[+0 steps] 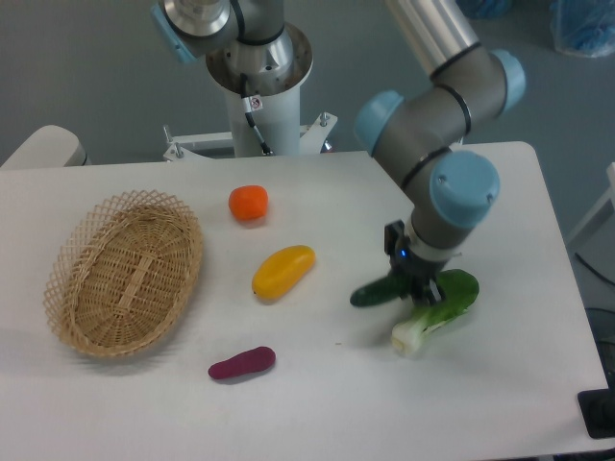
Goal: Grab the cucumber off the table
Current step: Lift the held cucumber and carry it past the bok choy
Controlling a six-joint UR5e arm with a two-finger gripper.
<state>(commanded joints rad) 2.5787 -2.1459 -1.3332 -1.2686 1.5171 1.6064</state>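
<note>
The dark green cucumber (378,292) lies low over the white table (317,403), right of centre, with its right end between my fingers. My gripper (419,285) points straight down and is shut on that end. The cucumber's left end sticks out to the left, tilted slightly down. I cannot tell whether it touches the table. The light-green bok choy (437,309) lies right beside and partly under the gripper.
A yellow fruit (283,271) lies left of the cucumber, an orange fruit (249,203) behind it, and a small purple piece (242,363) near the front. A wicker basket (125,272) stands at the left. The arm's base (258,86) rises at the back edge.
</note>
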